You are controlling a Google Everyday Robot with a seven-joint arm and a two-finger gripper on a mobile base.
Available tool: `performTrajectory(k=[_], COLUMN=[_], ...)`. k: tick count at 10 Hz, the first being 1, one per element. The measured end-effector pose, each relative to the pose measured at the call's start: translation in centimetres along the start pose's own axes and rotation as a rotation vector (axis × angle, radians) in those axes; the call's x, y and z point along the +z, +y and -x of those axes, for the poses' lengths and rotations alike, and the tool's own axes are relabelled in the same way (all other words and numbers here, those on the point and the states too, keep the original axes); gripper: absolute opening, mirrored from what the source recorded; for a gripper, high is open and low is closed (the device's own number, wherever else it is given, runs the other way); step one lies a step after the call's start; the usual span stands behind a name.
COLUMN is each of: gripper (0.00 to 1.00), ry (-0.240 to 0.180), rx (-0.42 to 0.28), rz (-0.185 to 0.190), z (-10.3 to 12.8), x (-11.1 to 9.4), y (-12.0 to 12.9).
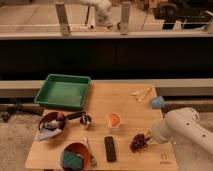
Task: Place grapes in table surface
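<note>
The grapes (138, 142), a small dark reddish-purple bunch, lie low on the table surface (120, 100) near its front right, right of the black remote. My gripper (149, 136) is at the end of the white arm (182, 129), which reaches in from the right. The gripper sits right against the right side of the grapes and is mostly hidden by the arm's wrist. I cannot tell whether the grapes rest on the wood or are held just above it.
A green tray (62, 91) sits at the back left. An orange cup (113, 120) and a black remote (110, 148) are just left of the grapes. A blue cup (157, 102) stands at the right edge. A red bowl with a sponge (75, 156) and a bowl with cloth (52, 124) are front left.
</note>
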Motion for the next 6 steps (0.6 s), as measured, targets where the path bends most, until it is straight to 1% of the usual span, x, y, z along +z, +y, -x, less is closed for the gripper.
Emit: performTrajectory(k=[1,3,6], gripper=[0.0,0.0,0.0], ry=[0.004,0.036,0.081], rx=[-0.004,-0.009,0.006], rz=[-0.002,-0.011,-0.059], z=[0.0,0.5,1.3], x=[-0.1,-1.5,-6.4], y=[0.0,-0.1,-0.8])
